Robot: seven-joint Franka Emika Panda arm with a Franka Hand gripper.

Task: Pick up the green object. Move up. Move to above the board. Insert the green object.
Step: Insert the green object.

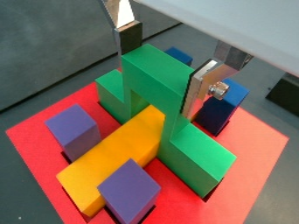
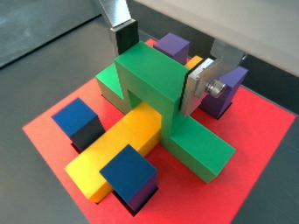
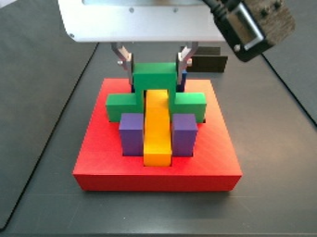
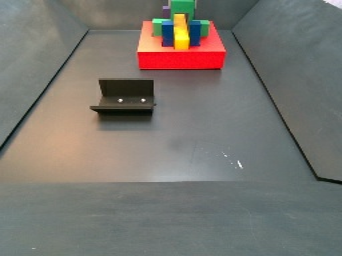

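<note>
My claw (image 1: pixel 159 66) is over the middle of the red board (image 3: pixel 158 173), and it squeezes the top cube of the green object (image 1: pixel 163 109) from both sides. The green object sits down on the board, right across the long yellow bar (image 3: pixel 156 130), like a little bridge. I cannot tell if it is pushed all the way down into its slot.

Here is what could go wrong. If I let go while it is only partway in, it could tip or sit crooked. If I push down and it is not lined up, it could jam against the yellow bar. My silver fingers (image 1: pixel 204 91) are very near a blue block (image 1: pixel 219 106), so a sideways move could bump it.
</note>
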